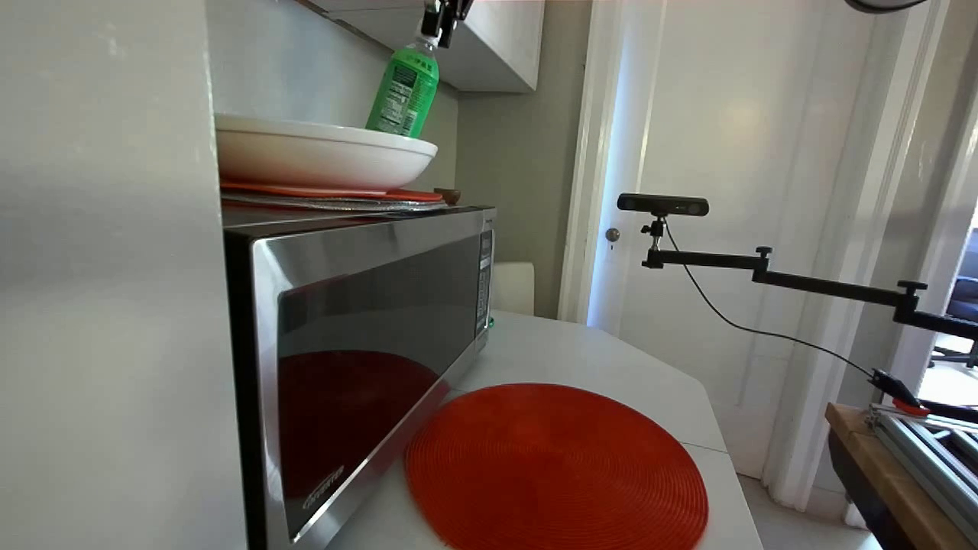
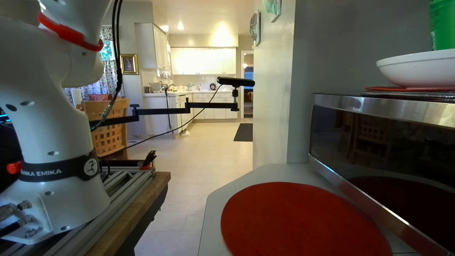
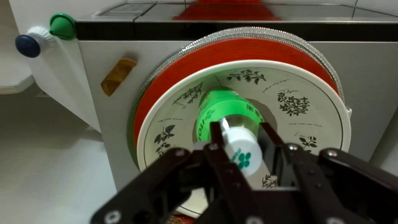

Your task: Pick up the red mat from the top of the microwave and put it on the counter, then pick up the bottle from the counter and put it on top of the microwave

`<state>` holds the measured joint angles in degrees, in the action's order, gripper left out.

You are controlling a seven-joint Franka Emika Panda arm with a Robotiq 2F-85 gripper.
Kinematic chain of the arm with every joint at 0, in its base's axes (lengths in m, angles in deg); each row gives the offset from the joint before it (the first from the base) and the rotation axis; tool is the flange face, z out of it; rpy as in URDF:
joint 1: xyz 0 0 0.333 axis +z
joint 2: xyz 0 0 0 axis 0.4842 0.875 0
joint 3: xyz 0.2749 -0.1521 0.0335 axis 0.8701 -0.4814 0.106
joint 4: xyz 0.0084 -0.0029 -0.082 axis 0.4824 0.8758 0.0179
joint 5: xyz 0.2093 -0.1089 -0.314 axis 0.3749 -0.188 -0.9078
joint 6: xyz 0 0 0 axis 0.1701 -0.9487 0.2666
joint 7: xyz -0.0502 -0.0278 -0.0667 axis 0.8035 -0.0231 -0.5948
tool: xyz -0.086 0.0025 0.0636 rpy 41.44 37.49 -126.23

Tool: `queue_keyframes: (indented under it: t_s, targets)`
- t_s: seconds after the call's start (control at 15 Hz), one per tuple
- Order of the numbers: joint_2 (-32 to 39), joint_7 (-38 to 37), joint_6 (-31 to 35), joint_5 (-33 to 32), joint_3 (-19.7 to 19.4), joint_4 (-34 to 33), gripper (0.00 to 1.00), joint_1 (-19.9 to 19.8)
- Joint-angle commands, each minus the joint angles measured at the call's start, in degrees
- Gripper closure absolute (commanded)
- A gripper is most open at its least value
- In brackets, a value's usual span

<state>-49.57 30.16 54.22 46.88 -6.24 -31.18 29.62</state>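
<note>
Bottle (image 1: pixel 405 92), one, green-labelled, white-capped: neck between the two fingers (image 3: pixel 216 137) of the gripper (image 3: pixel 241 127), both clamped on it; lower end within the bowl (image 1: pixel 328 153) atop the microwave (image 1: pixel 382 283); whether its base touches, cannot tell. Left to right in an exterior view: bowl, white, one; stack of mats (image 3: pixel 248 49) beneath, red over silver, layers too thin to count; microwave, one; bottle, tilted; brown piece (image 3: pixel 118 76), one, beside the stack; red mat (image 1: pixel 558 466), round, one, flat on the counter (image 1: pixel 581 344); black camera (image 1: pixel 663 205), one, on a jointed arm (image 1: pixel 833 286).

The arm (image 2: pixel 49 96) is white, the tool (image 3: pixel 241 132) black.
</note>
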Motion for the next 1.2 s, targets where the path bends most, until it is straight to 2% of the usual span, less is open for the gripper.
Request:
queue_keyframes:
  t_s: [0.0,0.07,0.2,0.27,0.4,0.6,0.73,1.13]
  targets:
    - [2.46,-1.65,-1.35,-0.55,-0.59,-4.41,0.85,0.01]
    - [2.59,-1.84,-1.43,-0.55,-0.69,-4.54,0.86,-0.01]
    - [2.76,-2.09,-1.37,-0.55,-0.88,-4.67,0.79,0.02]
    - [2.87,-2.14,-1.37,-0.57,-0.96,-4.84,0.69,0.02]
    - [3.16,-2.32,-1.32,-0.60,-1.06,-5.24,0.68,0.06]
    - [3.52,-2.49,-1.33,-0.60,-1.16,-5.75,0.73,0.07]
    - [3.57,-2.57,-1.28,-0.66,-1.19,-5.78,0.72,0.13]
    - [3.31,-1.79,-1.02,-1.34,-1.21,-4.65,0.91,0.84]
